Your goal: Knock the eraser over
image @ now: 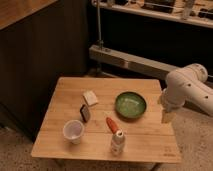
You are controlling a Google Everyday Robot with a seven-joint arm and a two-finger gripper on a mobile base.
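Currently one eraser (85, 112) standing, one gripper (165, 116) beside table (145, 134) edge

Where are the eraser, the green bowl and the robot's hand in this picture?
eraser (85, 112), camera view: middle of its dark front face.
green bowl (131, 105), camera view: bare inside of the bowl.
hand (166, 116), camera view: its lower end, hanging just right of the green bowl.

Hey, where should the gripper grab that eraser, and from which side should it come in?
Probably its upper part, pinched across the thin faces, coming from above. The eraser stands upright, so its top is exposed, while the cup sits close in front of it. The gripper hangs at the right edge of the table, beside the bowl.
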